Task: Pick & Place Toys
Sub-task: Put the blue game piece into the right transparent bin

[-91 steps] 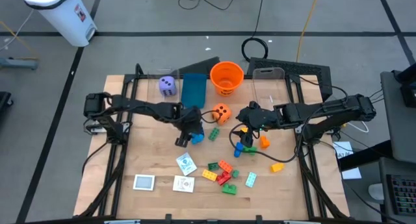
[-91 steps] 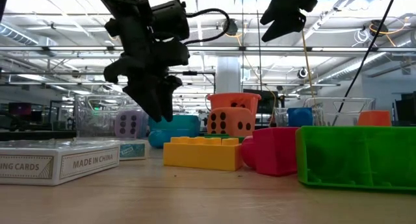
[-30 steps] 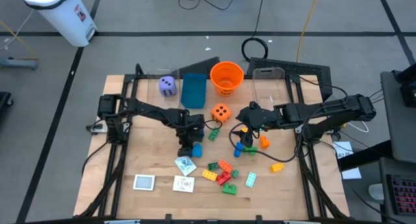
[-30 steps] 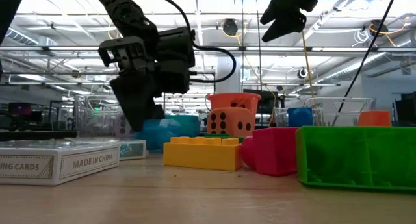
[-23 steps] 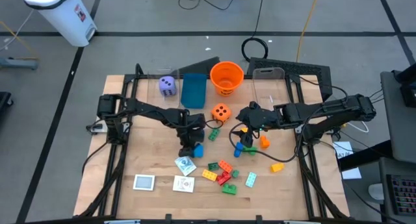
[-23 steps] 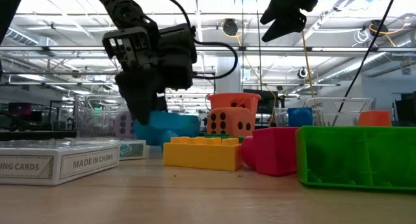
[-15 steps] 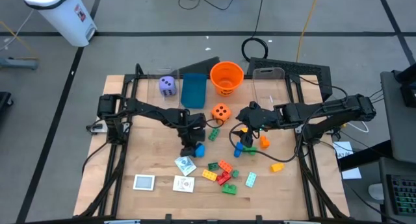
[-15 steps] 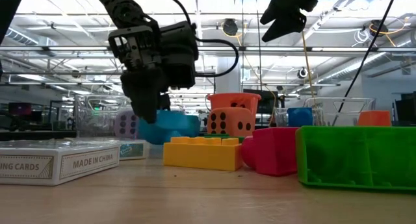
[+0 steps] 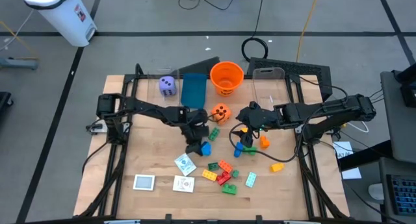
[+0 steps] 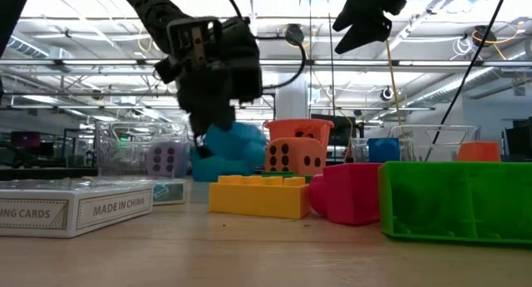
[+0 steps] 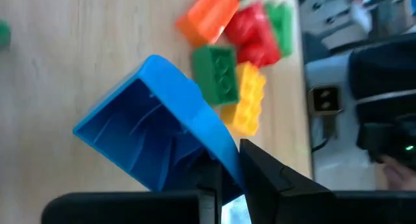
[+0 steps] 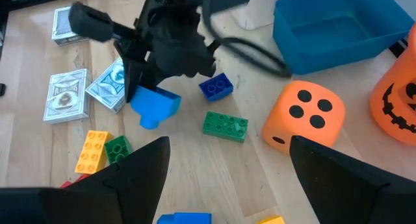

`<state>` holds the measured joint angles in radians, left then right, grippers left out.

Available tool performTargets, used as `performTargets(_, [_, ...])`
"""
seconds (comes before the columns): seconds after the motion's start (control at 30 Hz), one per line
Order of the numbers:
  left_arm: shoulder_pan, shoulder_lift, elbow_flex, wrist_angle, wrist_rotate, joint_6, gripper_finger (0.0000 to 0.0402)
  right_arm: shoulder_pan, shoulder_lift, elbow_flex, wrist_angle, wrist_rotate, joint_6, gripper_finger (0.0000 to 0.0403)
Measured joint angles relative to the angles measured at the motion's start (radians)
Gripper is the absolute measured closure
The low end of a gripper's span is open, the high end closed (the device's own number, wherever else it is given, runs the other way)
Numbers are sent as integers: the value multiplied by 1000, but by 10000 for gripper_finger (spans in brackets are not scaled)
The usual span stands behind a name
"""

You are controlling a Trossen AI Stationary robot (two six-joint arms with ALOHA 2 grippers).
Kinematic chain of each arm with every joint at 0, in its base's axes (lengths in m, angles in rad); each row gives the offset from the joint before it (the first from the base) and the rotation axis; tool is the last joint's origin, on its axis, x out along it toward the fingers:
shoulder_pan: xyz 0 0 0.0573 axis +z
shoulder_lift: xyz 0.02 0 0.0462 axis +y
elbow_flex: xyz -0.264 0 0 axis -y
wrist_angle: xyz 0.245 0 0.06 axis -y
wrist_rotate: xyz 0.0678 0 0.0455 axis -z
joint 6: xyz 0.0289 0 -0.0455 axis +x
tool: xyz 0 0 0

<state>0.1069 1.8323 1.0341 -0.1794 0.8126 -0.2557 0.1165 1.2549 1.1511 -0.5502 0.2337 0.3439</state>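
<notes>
My left gripper (image 9: 196, 144) is shut on a light blue brick (image 9: 205, 148) near the table's middle. It holds the brick above the wood, as the low view (image 10: 227, 149) and the right wrist view (image 12: 155, 106) show. My right gripper (image 12: 229, 146) hangs open and empty above the bricks to the right (image 9: 247, 128). An orange die (image 9: 221, 113) rests on the table next to a green brick (image 12: 225, 124) and a dark blue brick (image 12: 216, 86). A purple die (image 9: 167, 85) sits at the far left. Several bricks (image 9: 224, 174) and white card packs (image 9: 144, 182) lie toward the near edge. My left gripper pinches one wall of the light blue brick at its end (image 11: 220, 152). One finger (image 11: 260, 173) is outside the wall; the other seems to sit in the hollow underside. The fingers come from above, pointing more sideways than down. The brick hangs tilted below them, clear of the table.
An orange bucket (image 9: 226, 76) and a teal box (image 9: 193, 90) stand at the far edge, with a clear bin (image 9: 270, 87) to their right. Black frame rails (image 9: 117, 152) run along both sides of the wooden table (image 9: 149, 152).
My left gripper has risen and gone a little toward the table's near edge, shut on the light blue brick. The brick has left the table and now hangs tilted in the air in front of the orange die. My right arm has kept still.
</notes>
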Motion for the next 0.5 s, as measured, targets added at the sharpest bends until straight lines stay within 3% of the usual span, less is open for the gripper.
performTargets(0.27, [28,-86,114,29,7,-12,356,-2,0,0,29,-24,21,94])
performTargets(0.5, [49,-164,231,28,-109,35,356,-34,0,-2,144,-115,97,94])
